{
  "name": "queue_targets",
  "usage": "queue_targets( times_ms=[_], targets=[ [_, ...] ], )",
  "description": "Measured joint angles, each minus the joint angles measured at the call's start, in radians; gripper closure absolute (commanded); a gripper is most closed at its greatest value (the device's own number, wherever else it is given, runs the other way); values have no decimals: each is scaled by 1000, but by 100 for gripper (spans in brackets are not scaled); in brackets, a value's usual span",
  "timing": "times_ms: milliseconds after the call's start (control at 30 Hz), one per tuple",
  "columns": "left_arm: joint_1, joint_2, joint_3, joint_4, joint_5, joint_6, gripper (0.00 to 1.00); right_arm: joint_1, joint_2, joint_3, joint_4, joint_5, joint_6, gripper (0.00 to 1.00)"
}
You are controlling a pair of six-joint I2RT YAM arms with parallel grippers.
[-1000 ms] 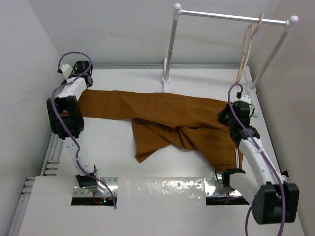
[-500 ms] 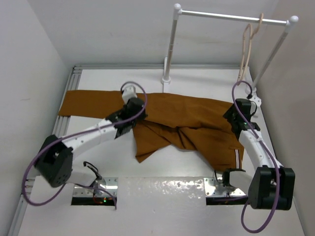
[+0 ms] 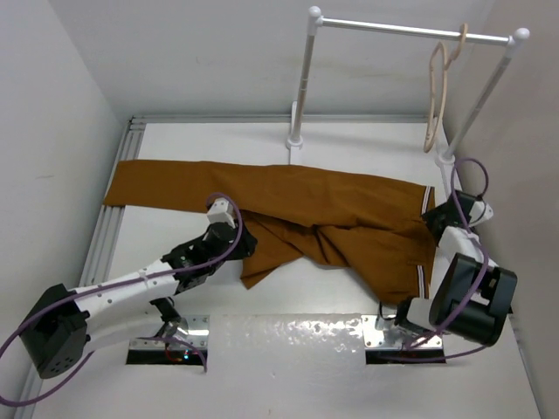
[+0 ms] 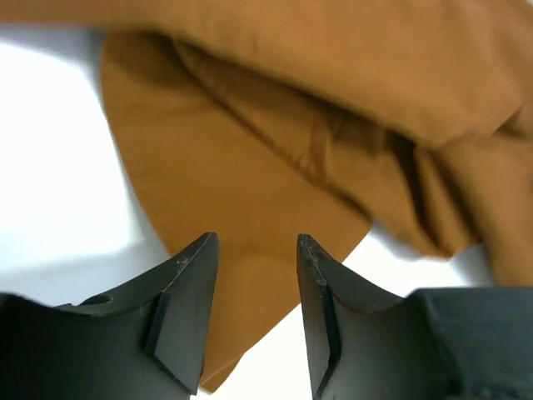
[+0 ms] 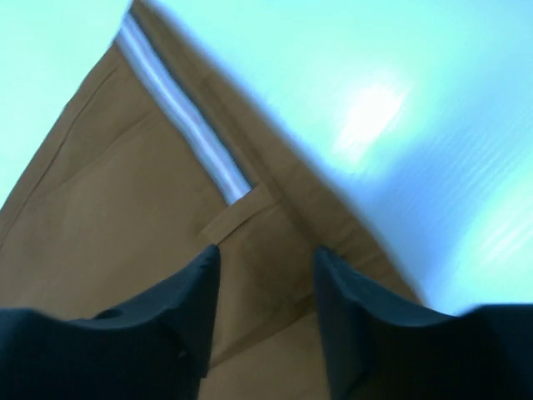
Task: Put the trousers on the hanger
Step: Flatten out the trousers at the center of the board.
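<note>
Seen from above, the trousers (image 3: 323,209) lie on the white table (image 3: 201,144), reaching from 9 o'clock to 3 o'clock.
- Cloth: rust-brown and matte. It lies smooth along the far edge.
- Long leg: stretched flat toward 9 o'clock, its end near the slotted table edge.
- Second leg: folded and creased in a heap toward 6 o'clock, ending in a pointed flap.
- Trim: a white stripe runs along the 3 o'clock end. The right wrist view shows it blurred, next to a stitched seam.

The hanger (image 3: 437,96) is thin and pale beige. It hangs by its hook from the white rail (image 3: 410,30) at 1 o'clock, above the table and apart from the trousers.

The rail has two sloping posts with round knobs. The left foot stands just past the trousers' far edge at 12 o'clock. The right foot stands at 2 o'clock, close under the hanger's lower end.

The left gripper (image 4: 256,250) is at 7 o'clock, over the folded flap. Its dark fingers are spread, with brown cloth showing between them. I cannot tell if they touch it.

The right gripper (image 5: 265,258) is at 3 o'clock, over the striped end. Its fingers are parted with cloth visible in the gap, and contact cannot be judged there either.
</note>
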Motion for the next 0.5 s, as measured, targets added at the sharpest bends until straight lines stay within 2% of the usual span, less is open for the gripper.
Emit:
queue_targets(
  times_ms=[33,67,167,300,500],
  targets=[
    [0,1,-17,10,15,5,59,-30,14,-3,17,-19,0,43],
    [0,4,-33,18,28,12,59,-64,34,-6,32,-42,7,34],
    [0,18,-51,28,52,43,58,-143,123,2,76,-134,8,28],
    [0,21,-53,56,55,78,55,-157,263,95,32,-232,-41,28],
    [0,54,-64,112,94,105,55,-158,308,131,46,-338,-84,30]
  ],
)
